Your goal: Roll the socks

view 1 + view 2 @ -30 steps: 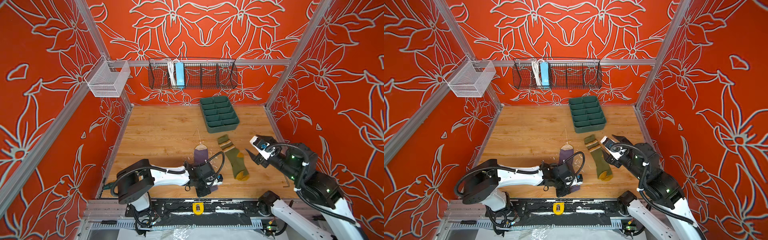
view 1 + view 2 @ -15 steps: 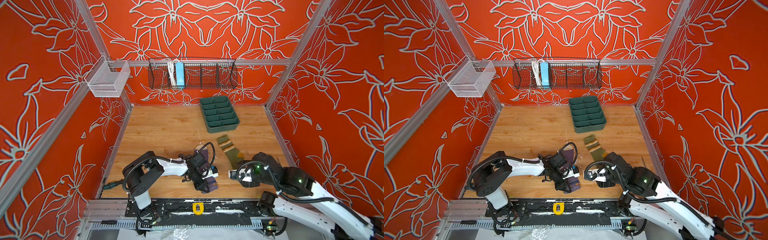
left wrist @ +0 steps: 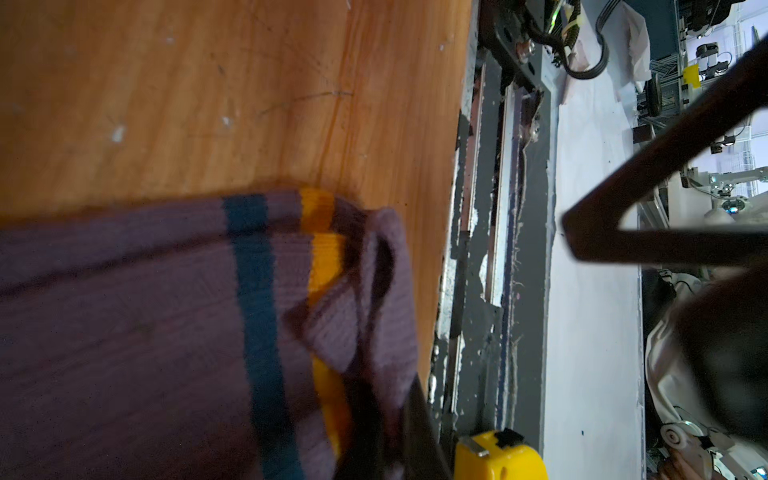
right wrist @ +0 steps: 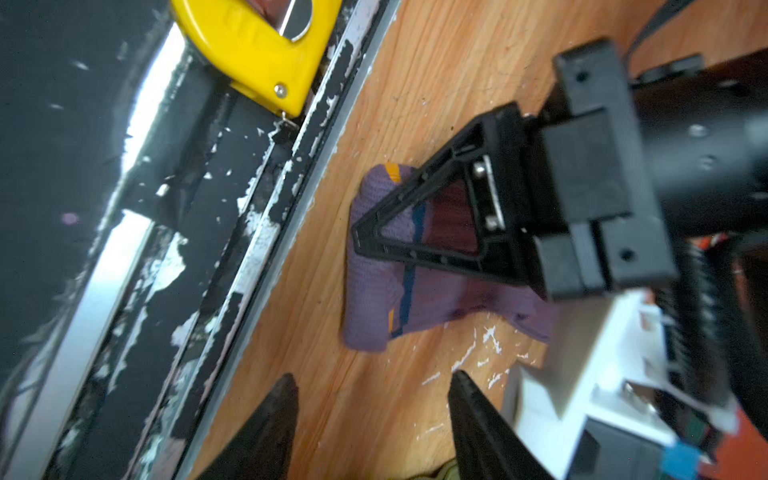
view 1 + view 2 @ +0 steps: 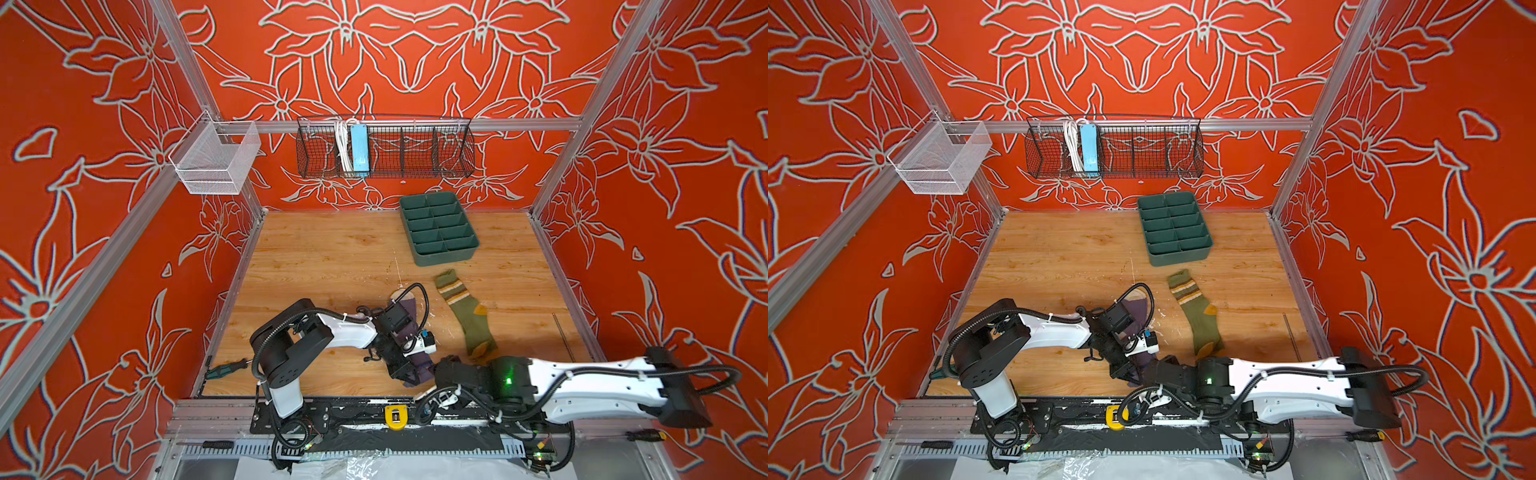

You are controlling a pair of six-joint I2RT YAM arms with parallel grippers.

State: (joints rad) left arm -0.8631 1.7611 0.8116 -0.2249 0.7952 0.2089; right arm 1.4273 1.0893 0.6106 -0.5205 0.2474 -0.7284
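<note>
Cuff work: purple sock [image 4: 370, 299] at the worktop's [image 5: 332, 257] front edge.
My left hand [image 4: 361, 237] is clamped on its folded cuff; my right hand [image 4: 374, 399], tips apart, hovers just beside it. The olive sock [image 5: 471, 320] lies flat nearby.

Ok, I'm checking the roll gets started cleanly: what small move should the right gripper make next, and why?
Probably ease the right gripper forward until the free end of the cuff of the purple ribbed sock with yellow and navy stripes sits between its jaws. They stand open and empty just short of that cuff, while the left gripper is shut on the cuff's other end.
</note>
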